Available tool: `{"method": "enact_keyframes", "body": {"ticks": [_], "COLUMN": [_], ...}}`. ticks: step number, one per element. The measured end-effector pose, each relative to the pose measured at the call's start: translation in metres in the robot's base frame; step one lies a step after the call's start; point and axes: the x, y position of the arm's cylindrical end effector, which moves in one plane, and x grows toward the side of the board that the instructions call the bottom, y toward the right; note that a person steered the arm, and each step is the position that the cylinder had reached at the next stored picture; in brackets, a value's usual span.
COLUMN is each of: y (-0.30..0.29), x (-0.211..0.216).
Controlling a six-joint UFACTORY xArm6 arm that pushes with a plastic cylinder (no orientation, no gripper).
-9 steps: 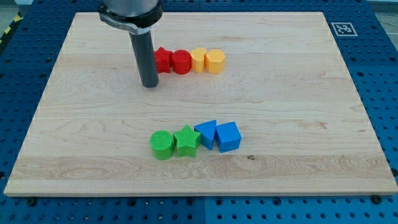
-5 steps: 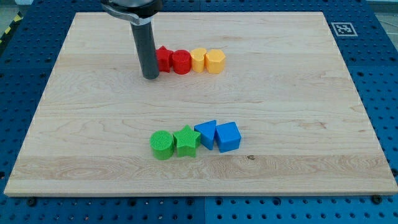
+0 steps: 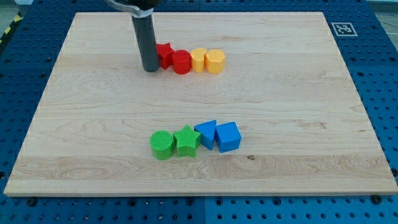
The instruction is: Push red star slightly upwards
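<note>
There is no pincer to open or close here, only a dark rod; my tip (image 3: 150, 69) rests on the wooden counter (image 3: 298, 112), touching the red star (image 3: 164, 54) at its left, lower side. The star looks like a light, rigid plastic piece that should slide easily on smooth wood, best pushed from its lower edge. Right of it sit a red cylinder (image 3: 181, 62), then two yellow blocks (image 3: 208, 60). Well below, green and blue ribbed blocks (image 3: 194, 139) cluster.

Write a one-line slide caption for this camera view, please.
My tip presses the left side of a red star-shaped block on a wooden board.
</note>
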Motion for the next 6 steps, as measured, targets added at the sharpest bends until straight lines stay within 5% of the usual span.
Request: {"method": "enact_keyframes", "body": {"ticks": [6], "y": [0.011], "x": [-0.061]}}
